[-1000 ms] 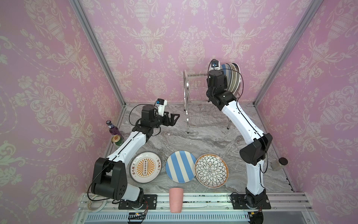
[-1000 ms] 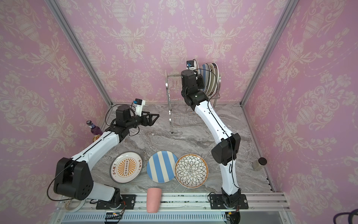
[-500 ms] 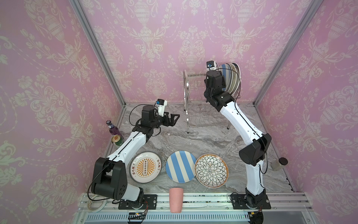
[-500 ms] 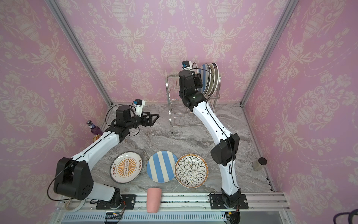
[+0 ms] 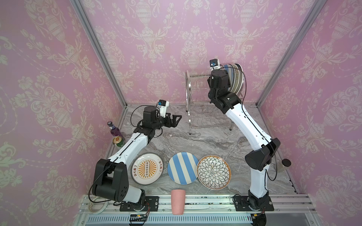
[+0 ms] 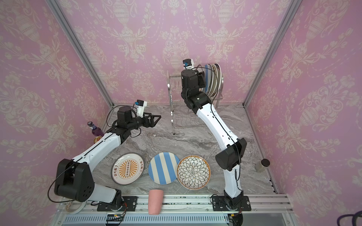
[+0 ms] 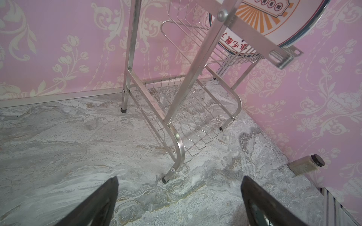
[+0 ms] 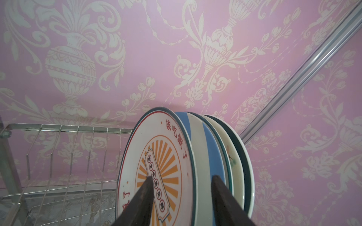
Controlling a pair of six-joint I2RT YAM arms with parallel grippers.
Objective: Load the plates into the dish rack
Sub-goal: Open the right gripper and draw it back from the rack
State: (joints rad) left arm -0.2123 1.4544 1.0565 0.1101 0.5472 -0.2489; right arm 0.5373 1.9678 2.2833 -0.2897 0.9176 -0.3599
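My right end effector (image 8: 181, 177) straddles the rim of the racked sunburst plate (image 8: 156, 152), jaws partly apart and, as far as I can see, pinching nothing. I judge that fits: the plate stands upright on the rack's (image 5: 188, 97) top tier, close against the racked striped plate (image 8: 203, 156) and others behind it, so the prongs carry it. My left end effector (image 7: 180, 205) hangs wide open and empty above the bench (image 7: 58, 146), near the rack's foot, clear of that work. Flat at the bench's front lie the loose sunburst plate (image 5: 147, 168), loose striped plate (image 5: 183, 167) and petal plate (image 5: 213, 172). A cup (image 5: 177, 201) lies on its side just in front of them. The bottle (image 5: 113, 129), can (image 5: 118, 141) and jar (image 5: 284, 165) keep to the walls, and I judge them no obstacle.
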